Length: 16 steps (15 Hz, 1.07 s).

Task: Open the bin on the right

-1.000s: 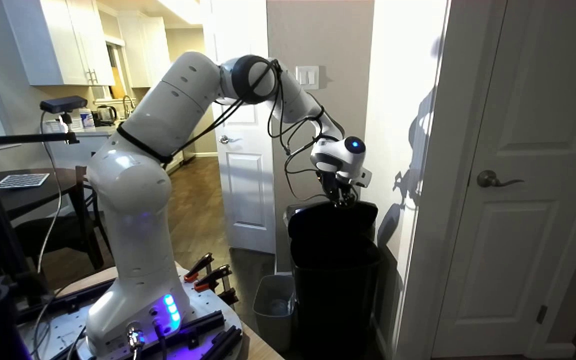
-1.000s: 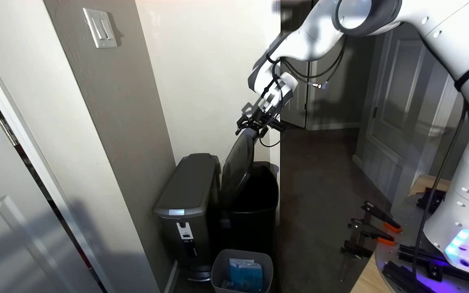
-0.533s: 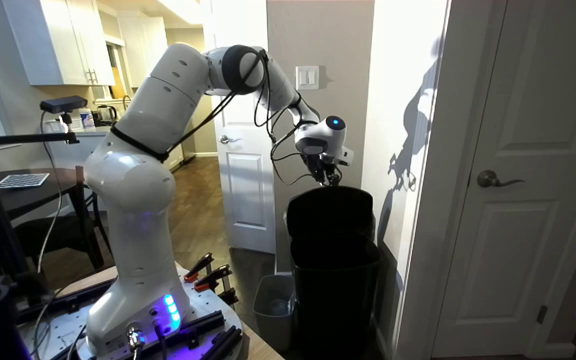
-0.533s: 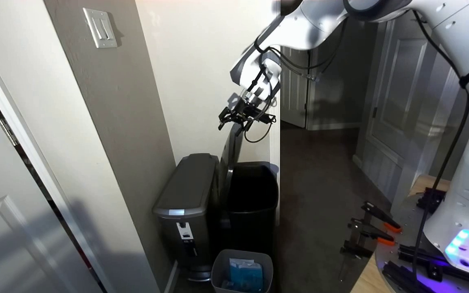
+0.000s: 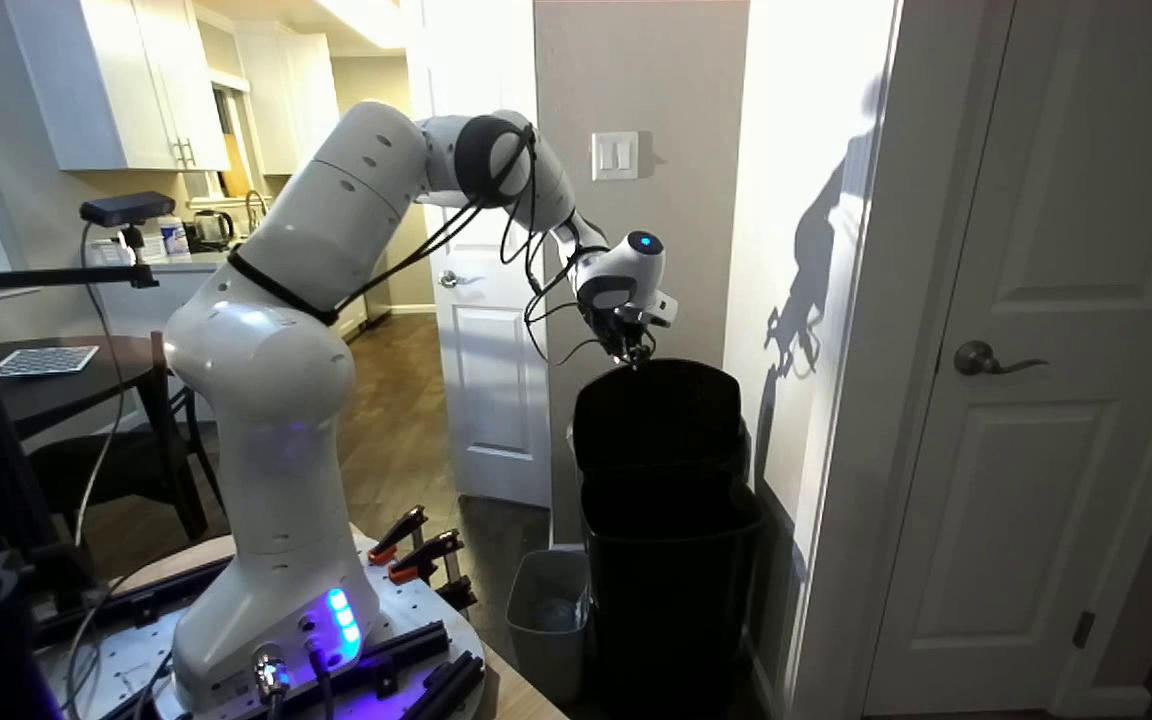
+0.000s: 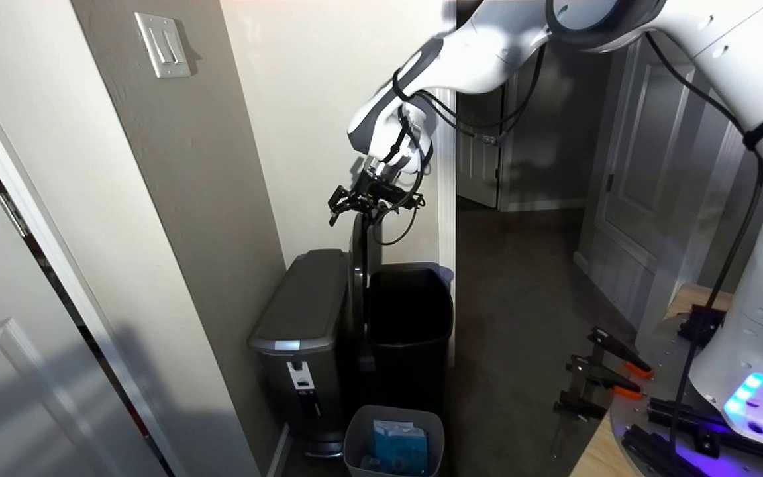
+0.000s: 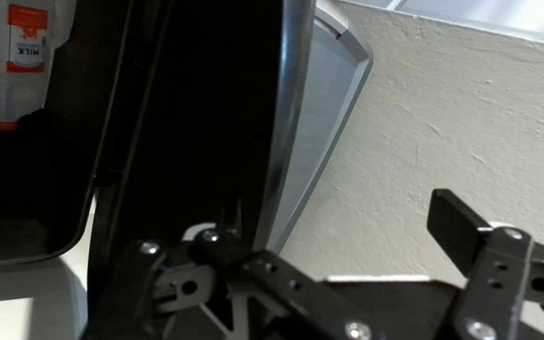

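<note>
The tall black bin, which also shows in the other exterior view, stands with its lid raised. The lid is about upright, hinged on the side near the grey container. My gripper is at the lid's top edge in both exterior views. In the wrist view the jaws are wide apart with nothing between them but wall behind. The left finger overlaps the lid's dark inner side; contact is hard to tell. The bin's opening shows at left with a milk jug inside.
A grey boxy container stands close behind the raised lid, against the taupe wall. A small grey wastebasket with a blue packet stands in front. A pale wall runs close behind the gripper.
The lid has swung from leaning over the opening to about upright. My gripper has moved with its top edge, first up and across, then slightly down, towards the grey container's side.
</note>
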### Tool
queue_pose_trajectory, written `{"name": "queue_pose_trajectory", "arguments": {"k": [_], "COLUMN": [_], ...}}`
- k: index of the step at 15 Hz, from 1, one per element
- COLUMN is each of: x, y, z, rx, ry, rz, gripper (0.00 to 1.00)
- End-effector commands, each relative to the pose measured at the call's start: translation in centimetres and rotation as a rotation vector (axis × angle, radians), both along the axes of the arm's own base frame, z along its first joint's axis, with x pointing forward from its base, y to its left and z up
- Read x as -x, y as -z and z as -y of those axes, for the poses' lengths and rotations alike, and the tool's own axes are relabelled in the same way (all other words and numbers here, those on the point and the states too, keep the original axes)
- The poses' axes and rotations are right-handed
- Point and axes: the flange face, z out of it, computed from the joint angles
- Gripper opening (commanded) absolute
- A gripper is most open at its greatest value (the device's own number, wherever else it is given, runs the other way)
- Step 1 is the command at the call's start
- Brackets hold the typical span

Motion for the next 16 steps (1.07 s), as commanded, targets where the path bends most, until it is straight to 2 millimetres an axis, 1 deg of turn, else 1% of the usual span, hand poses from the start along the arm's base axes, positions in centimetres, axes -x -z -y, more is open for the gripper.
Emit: {"name": "queue_pose_trajectory", "arguments": {"k": [1, 4, 7, 8, 11, 16], "x": [-1.6, -3.0, -4.0, -3.2, -3.8, -3.8], "y": [0.0, -0.3, -0.3, -0.4, -0.1, 0.0], "z": [-1.8, -3.1, -3.3, -3.3, -3.3, -3.3], "rx": [-0.001, -0.005, -0.017, -0.008, -0.009, -0.010], "ry": [0.005, 0.013, 0.018, 0.004, 0.010, 0.011], "rz": [0.003, 0.019, 0.000, 0.018, 0.019, 0.019], "gripper": [1.00, 1.00, 1.00, 1.00, 1.00, 1.00]}}
